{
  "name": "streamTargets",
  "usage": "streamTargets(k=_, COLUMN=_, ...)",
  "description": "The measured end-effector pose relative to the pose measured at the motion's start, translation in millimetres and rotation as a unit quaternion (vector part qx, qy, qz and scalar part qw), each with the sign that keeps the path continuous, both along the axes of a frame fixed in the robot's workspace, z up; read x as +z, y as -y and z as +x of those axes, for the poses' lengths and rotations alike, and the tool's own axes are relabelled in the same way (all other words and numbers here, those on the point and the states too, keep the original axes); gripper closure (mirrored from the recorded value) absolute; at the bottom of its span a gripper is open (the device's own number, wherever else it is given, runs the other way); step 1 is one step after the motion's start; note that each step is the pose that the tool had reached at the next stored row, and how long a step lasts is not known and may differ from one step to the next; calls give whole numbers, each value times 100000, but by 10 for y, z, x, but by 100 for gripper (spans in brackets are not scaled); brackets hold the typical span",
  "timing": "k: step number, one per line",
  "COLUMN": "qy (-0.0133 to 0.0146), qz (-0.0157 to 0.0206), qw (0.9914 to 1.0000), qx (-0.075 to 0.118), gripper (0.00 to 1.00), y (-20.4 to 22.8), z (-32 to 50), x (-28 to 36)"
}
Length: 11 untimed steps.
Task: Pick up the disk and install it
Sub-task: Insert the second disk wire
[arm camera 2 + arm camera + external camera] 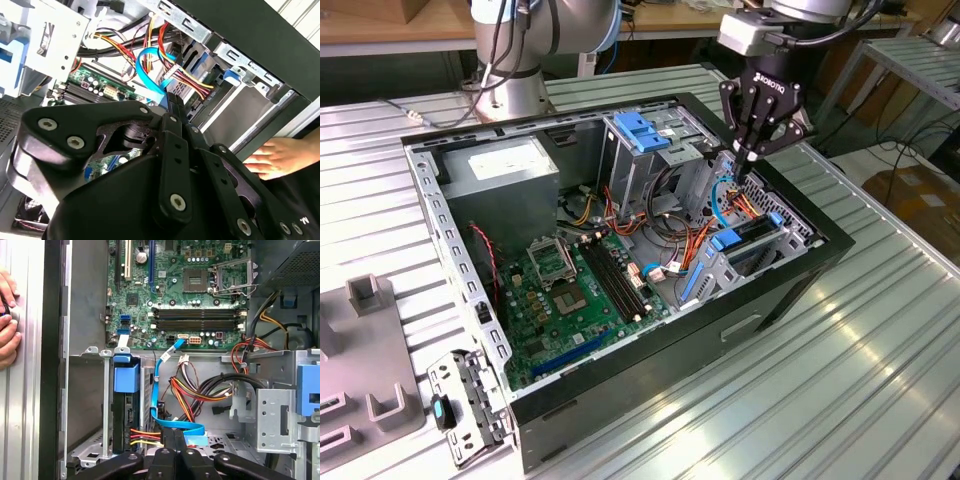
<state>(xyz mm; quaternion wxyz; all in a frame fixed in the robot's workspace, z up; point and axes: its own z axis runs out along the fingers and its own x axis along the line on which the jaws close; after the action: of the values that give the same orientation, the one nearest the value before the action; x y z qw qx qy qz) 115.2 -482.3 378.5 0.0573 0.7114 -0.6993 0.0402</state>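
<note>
The disk (752,232) is a dark flat drive with bright blue side rails. It sits on edge in the metal bay at the case's front corner, at the exterior view's right. In the first wrist view the disk (125,410) stands in its slot with a blue end tab on top and red and yellow wires plugged into it. My gripper (746,166) hangs just above the case behind the bay, fingers together and holding nothing. In the first wrist view the gripper (173,434) is beside the disk, over a flat blue cable.
A thin blue cable (159,385) and wire bundles (200,390) run under the gripper. A tall metal cage carries a lighter-blue block (642,130). The motherboard (570,290) covers part of the case floor. A person's hand (7,315) is beside the case. A loose bracket (470,400) lies on the table.
</note>
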Motion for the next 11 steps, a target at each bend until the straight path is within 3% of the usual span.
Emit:
streamTargets(k=2, qy=-1, qz=-1081, qw=99994, qx=-5, gripper=88, y=-9, z=1, x=-23)
streamTargets(k=3, qy=0, qz=-1414, qw=99990, qx=-9, gripper=82, y=-13, z=1, x=-33)
streamTargets(k=5, qy=-1, qz=-1964, qw=99981, qx=-5, gripper=82, y=-20, z=2, x=-52)
streamTargets(k=8, qy=-1, qz=-2629, qw=99965, qx=-7, gripper=82, y=-34, z=5, x=-85)
streamTargets(k=10, qy=-1, qz=-2886, qw=99958, qx=-6, gripper=81, y=-41, z=7, x=-106)
streamTargets(k=11, qy=-1, qz=-2979, qw=99956, qx=-4, gripper=75, y=-43, z=7, x=-113)
